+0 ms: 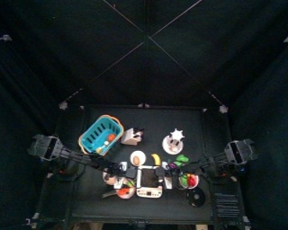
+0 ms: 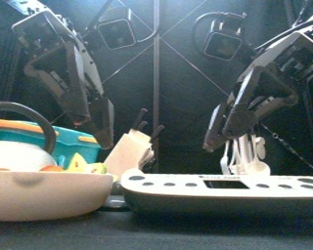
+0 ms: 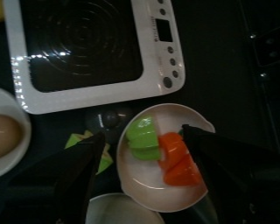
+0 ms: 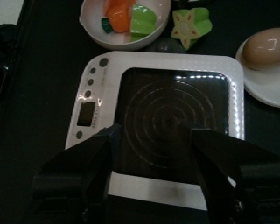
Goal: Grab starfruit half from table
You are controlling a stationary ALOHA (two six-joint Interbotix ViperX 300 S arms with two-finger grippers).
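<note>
The starfruit half (image 4: pixel 192 26) is a yellow-green star-shaped piece on the black table, between a white bowl (image 4: pixel 126 17) of orange and green pieces and a plate with an egg (image 4: pixel 271 49). My right gripper (image 4: pixel 154 150) is open and empty above the white induction cooktop (image 4: pixel 166 92), with the starfruit beyond the cooktop's far edge. My left gripper (image 3: pixel 143 179) is open and empty, its jaws standing either side of the same bowl (image 3: pixel 166 157). In the left wrist view, yellow-green bits (image 3: pixel 81 140) peek out behind one jaw.
A blue basket (image 1: pixel 100 135) stands at the back left and a white star shape (image 1: pixel 175 137) at the back middle. The cooktop (image 2: pixel 225 190) and a white bowl (image 2: pixel 42 190) fill the table's front edge. Small food items crowd the front.
</note>
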